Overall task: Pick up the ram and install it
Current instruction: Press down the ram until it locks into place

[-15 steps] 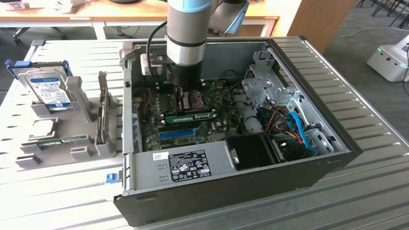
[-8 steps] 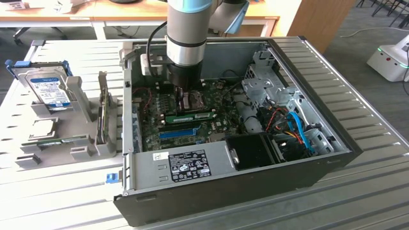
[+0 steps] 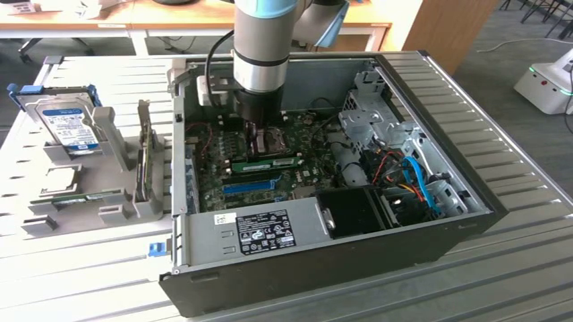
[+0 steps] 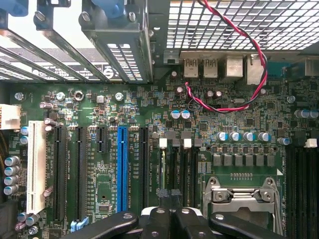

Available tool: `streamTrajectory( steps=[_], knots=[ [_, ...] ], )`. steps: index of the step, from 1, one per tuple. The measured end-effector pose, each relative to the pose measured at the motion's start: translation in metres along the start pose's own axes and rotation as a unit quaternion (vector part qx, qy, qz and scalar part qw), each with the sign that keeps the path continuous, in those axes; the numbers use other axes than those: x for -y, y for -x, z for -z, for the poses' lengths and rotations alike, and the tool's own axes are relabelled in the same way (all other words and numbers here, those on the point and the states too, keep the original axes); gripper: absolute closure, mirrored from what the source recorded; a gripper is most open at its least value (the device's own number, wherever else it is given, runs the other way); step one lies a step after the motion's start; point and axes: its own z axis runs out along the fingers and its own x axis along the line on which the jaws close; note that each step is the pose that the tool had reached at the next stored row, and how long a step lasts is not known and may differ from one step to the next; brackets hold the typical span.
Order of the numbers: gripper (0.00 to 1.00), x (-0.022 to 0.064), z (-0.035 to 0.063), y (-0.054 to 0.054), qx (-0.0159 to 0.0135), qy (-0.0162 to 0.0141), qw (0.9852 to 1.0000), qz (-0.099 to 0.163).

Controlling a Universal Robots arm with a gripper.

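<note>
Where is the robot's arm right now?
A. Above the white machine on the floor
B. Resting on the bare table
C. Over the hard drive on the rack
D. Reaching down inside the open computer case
D: in the exterior view the arm comes down inside the open case, over the green motherboard, away from the hard drive on the rack at that view's left.

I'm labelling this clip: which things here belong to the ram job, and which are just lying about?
Job: thin green ram stick with dark chips; black gripper, shut; black memory slots with white clips.
Lying about: boxy silver hard drive with blue label; long blue plastic slot; red-and-black twisted wire.
</note>
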Motion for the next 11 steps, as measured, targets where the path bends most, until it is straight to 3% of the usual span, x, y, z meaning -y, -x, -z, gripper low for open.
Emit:
streamTrajectory(
  steps=[11],
  knots=[
    [0.9,0.0,-0.001,0.0,0.0,0.0,1.0,0.0]
  ],
)
